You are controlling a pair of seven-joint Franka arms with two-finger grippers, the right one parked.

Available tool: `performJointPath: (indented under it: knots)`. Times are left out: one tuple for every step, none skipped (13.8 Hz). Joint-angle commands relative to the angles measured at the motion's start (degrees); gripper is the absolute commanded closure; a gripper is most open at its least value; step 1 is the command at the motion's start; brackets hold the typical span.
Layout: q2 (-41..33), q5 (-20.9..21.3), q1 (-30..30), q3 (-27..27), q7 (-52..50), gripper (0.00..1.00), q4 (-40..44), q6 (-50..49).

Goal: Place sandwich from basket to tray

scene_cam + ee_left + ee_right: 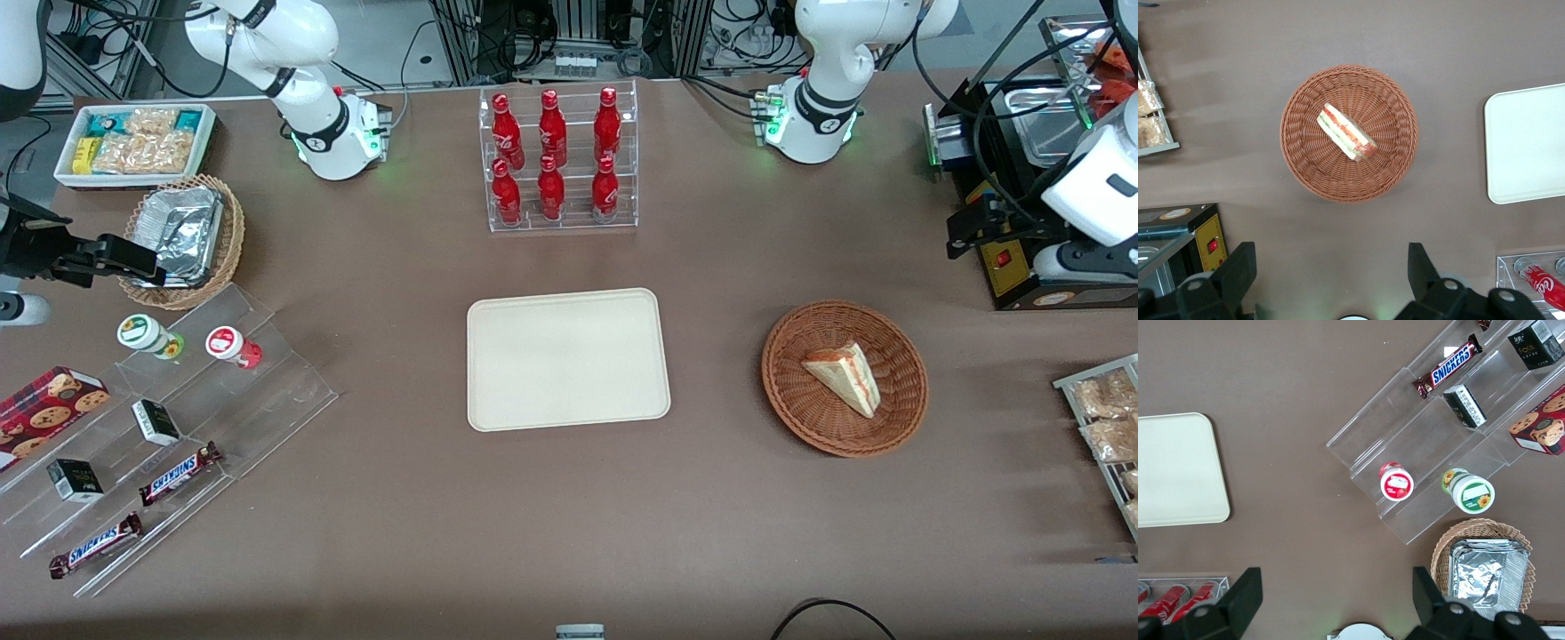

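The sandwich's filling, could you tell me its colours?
Red, orange and green, clearest in the left wrist view of the sandwich.

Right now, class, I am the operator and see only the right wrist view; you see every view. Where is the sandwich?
Observer: The sandwich lies in the basket, toward the working arm's end of the table.
Operator: Does the gripper hold it?
Observer: No. The gripper hangs above bare table, farther from the front camera than the basket, jaws wide apart.
Operator: I see only part of the tray. Where is it from the basket?
Observer: The tray lies beside the basket, apart from it, toward the parked arm's end.
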Motion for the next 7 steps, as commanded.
performJointPath:
  knots:
    - [-1.96,0.82,-0.69,1.16,0.48,0.00,-1.78,-0.30]
    - [-1.62,0.82,-0.69,1.16,0.48,0.00,-1.69,-0.13]
    - [-1.35,1.52,-0.69,1.07,0.39,0.00,-2.04,1.01]
    - [-0.65,1.96,-0.69,1.07,0.13,0.00,-2.65,2.32]
    - [0.14,1.96,-0.69,0.98,-1.01,0.00,-4.23,3.73]
    - [0.67,1.96,-0.69,0.89,-4.41,0.00,-6.59,7.22]
    - [0.58,1.96,-0.78,0.72,-8.45,0.00,-10.88,12.22]
